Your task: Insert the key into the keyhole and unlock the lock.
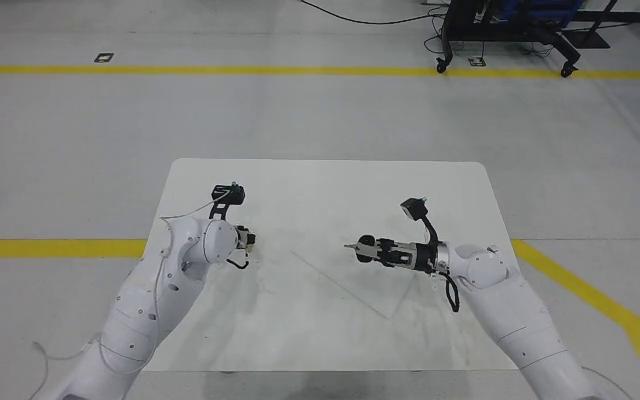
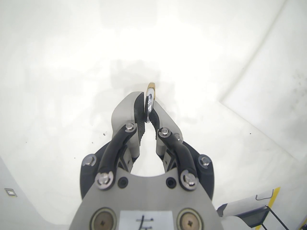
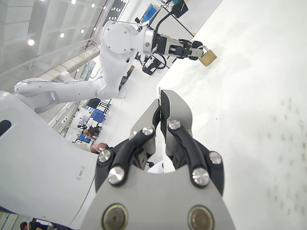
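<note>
Left wrist view: the left pincer is closed on the silver shackle of the brass padlock. The padlock's body sticks out past the fingertips, over the white counter. The right wrist view shows that padlock from farther off. It hangs tilted from the shackle, with its bottom seeming to rest on the counter near an edge. Closer in, the right pincer is pressed shut on the key, a thin strip of metal showing between the pads. In the top view the two pincers are well apart. The left one is over the counter's left part, and the key's tip points toward it.
</note>
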Robot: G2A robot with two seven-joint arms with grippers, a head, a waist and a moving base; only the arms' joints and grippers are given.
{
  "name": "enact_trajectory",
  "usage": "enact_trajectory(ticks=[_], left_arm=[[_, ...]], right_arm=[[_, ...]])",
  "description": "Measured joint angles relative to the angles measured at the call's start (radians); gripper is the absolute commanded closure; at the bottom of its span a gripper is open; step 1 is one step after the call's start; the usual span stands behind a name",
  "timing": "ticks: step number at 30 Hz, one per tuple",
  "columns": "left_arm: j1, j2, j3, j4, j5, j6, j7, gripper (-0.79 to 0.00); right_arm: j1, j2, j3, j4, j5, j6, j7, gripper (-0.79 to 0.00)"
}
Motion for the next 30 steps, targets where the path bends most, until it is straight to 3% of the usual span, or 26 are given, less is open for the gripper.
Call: enact_trajectory(ticks=[5, 23, 26, 28, 29, 30], left_arm=[[0.037, 0.005, -0.035, -0.030, -0.008, -0.044, 0.061, 0.000], [0.032, -0.003, -0.015, -0.017, 0.067, -0.084, -0.011, -0.006], [0.029, -0.006, -0.013, -0.016, 0.070, -0.086, -0.015, -0.166], [0.029, -0.007, -0.013, -0.016, 0.071, -0.087, -0.017, -0.203], [0.028, -0.008, -0.013, -0.016, 0.073, -0.086, -0.019, -0.274], [0.028, -0.008, -0.013, -0.016, 0.074, -0.086, -0.020, -0.289]], right_arm=[[0.000, 0.000, 0.000, 0.000, 0.000, 0.000, 0.000, 0.000], [0.000, 0.000, 0.000, 0.000, 0.000, 0.000, 0.000, 0.000], [0.000, 0.000, 0.000, 0.000, 0.000, 0.000, 0.000, 0.000], [0.000, 0.000, 0.000, 0.000, 0.000, 0.000, 0.000, 0.000], [0.000, 0.000, 0.000, 0.000, 0.000, 0.000, 0.000, 0.000], [0.000, 0.000, 0.000, 0.000, 0.000, 0.000, 0.000, 0.000]])
